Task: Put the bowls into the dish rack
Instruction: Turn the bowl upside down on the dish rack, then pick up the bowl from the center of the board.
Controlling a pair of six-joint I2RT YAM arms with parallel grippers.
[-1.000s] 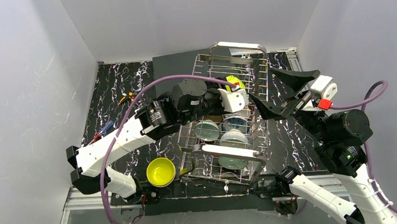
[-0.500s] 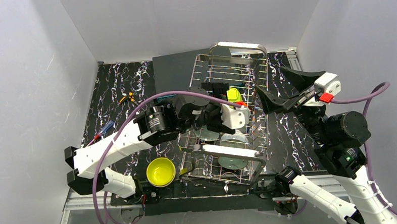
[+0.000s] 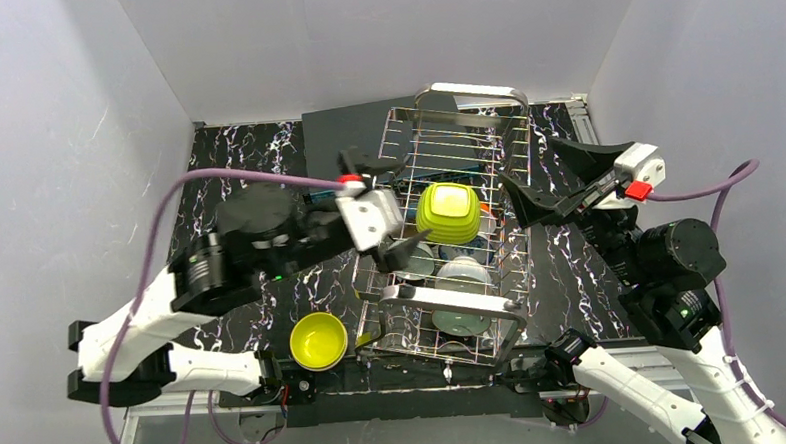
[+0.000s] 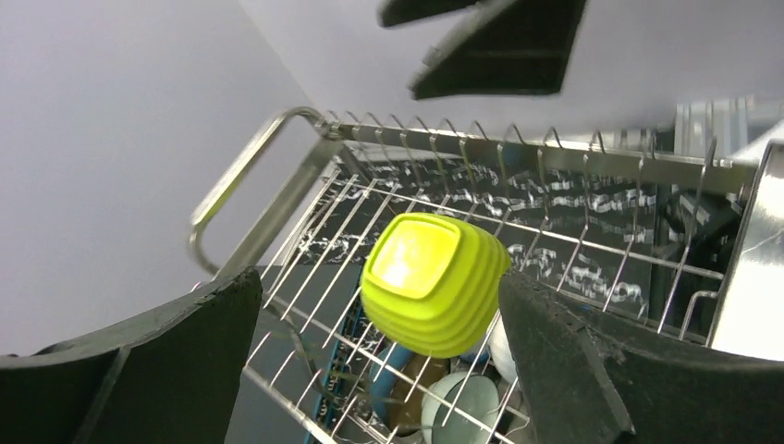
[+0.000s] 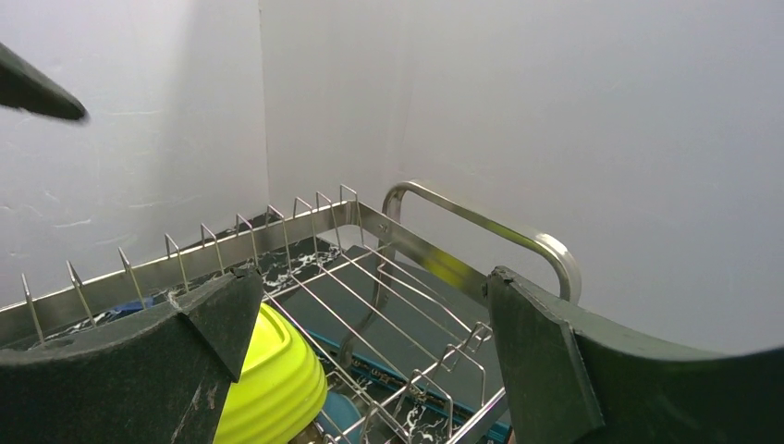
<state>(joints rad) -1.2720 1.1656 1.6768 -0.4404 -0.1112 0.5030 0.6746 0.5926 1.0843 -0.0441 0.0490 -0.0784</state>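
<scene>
Lime-green, the squarish bowl [image 3: 448, 213] rests upside down inside the dish rack [image 3: 453, 301], upon other bowls [image 3: 463, 275]. The left gripper [image 3: 408, 203] and the right gripper [image 3: 529, 164] gape wide, holding nothing. Probably next: reaching down for the round yellow bowl [image 3: 318, 339] beside the rack.

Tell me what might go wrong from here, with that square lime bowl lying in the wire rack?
1. The lime squarish bowl is perched upside down over other bowls in the dish rack, held by nothing; it might slide.
2. The right gripper hovers open beside the rack's tines; a finger could snag a wire.
3. The lime-yellow round bowl sits on the table by the rack's near corner; a clumsy grab could knock it away.
</scene>
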